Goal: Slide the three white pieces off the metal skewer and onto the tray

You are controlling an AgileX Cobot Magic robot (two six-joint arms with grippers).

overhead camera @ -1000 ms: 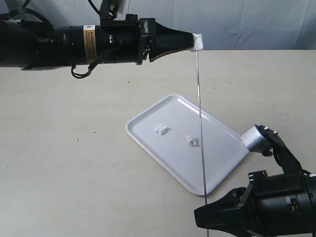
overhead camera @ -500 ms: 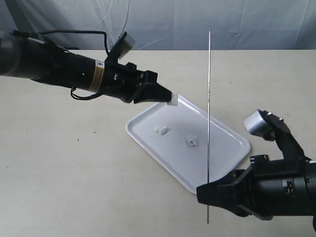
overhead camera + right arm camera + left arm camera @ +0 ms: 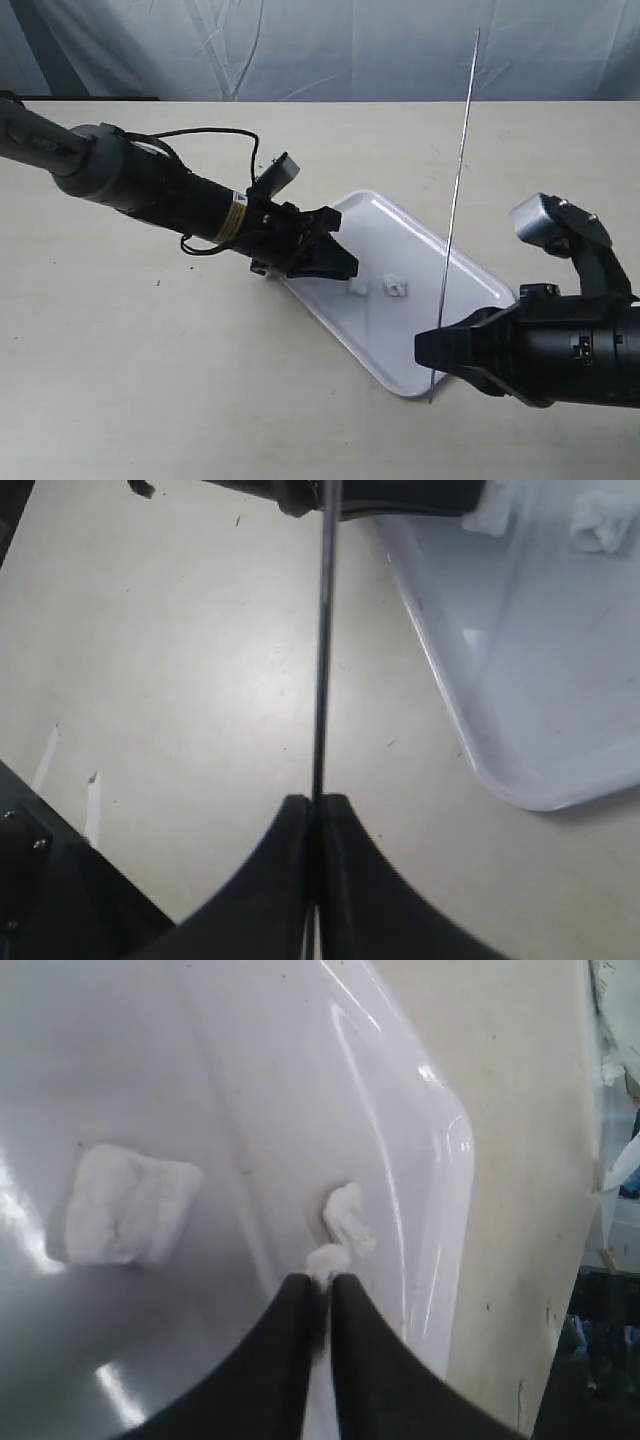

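Left gripper (image 3: 321,1286) pinches white piece (image 3: 328,1258) — right gripper (image 3: 318,806) clamps skewer (image 3: 323,630)

light: bright, even | shadows: soft | glare: streaks on tray (image 3: 448,1155) | blur: left wrist view soft, close

tray (image 3: 395,225): glossy white plastic, smooth, strong glare streaks along the rim.
skewer (image 3: 457,190): bare metal, smooth, silver-grey, slight sheen.
white pieces (image 3: 128,1205): matt, soft-looking, rumpled surface, no shine.
left claw (image 3: 320,1282) and right claw (image 3: 317,805): black, smooth, matt to satin, looks like plastic.
desk (image 3: 150,380): matt beige top, smooth, a few dark specks.
backdrop (image 3: 350,50): creased bluish-grey cloth.
cap (image 3: 535,220) on right arm: silver, metal-looking, dull sheen.
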